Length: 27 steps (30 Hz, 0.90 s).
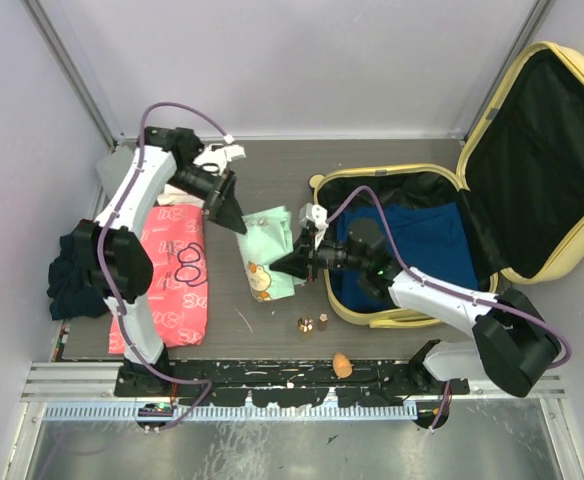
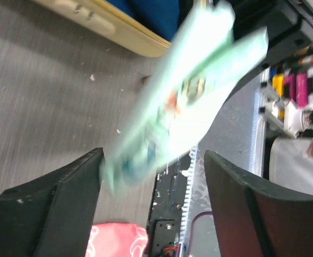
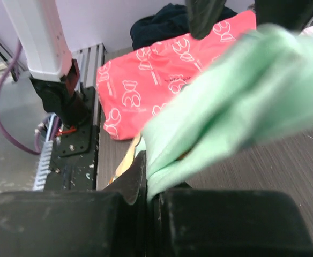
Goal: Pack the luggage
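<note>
**Top view, with wrist views for detail.** The luggage (image 1: 372,316) lies open at 3 o'clock on the surface (image 1: 272,180). Its base is flat and its lid (image 1: 547,150) is tilted up toward 1 o'clock. The base holds a folded dark blue garment (image 1: 437,240) that fills most of the compartment. The shell is pale yellow with rounded corners. A yellow rim frames each half, and both halves are lined in black fabric.

Just outside the base's 9 o'clock rim, a mint-green garment (image 1: 270,255) with a printed motif sits between the two tools. The right tool (image 1: 294,262) reaches across the base from 5 o'clock. It is clenched on a fold of this garment, and the right wrist view shows the cloth pinched between its closed fingers.

The left tool (image 1: 234,218) is at the garment's 11 o'clock and is released. In the left wrist view its fingers (image 2: 81,187) stand apart, with the blurred green cloth beyond them. Whether the cloth touches a finger cannot be told.

At 9 o'clock on the surface lies a red garment (image 1: 177,270) with white bear prints. A heap of dark navy clothing (image 1: 77,275) is against its 9 o'clock edge.
</note>
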Each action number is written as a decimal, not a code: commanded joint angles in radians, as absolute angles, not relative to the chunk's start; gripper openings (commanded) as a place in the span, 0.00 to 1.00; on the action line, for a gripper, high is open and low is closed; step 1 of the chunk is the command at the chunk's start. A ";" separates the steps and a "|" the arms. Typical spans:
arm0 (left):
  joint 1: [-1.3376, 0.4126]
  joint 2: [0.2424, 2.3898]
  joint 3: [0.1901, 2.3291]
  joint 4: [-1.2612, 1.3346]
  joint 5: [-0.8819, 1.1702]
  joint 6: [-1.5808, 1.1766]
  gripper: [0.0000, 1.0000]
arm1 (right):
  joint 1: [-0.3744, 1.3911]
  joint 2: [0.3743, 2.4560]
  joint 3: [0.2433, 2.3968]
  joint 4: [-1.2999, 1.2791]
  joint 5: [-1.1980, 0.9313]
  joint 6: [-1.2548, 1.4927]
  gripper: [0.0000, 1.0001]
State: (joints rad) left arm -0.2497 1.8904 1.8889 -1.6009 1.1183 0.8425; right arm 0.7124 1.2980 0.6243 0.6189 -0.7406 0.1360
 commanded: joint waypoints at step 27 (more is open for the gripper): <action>-0.646 1.043 1.115 -0.489 0.636 0.601 0.98 | 0.709 1.215 0.888 0.374 -0.940 0.223 0.04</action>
State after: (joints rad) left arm -0.5900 1.0649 1.1172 -0.6807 0.7025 0.5995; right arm 0.6945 1.2606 0.8089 0.3637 -0.8757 0.2203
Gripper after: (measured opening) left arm 0.981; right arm 0.076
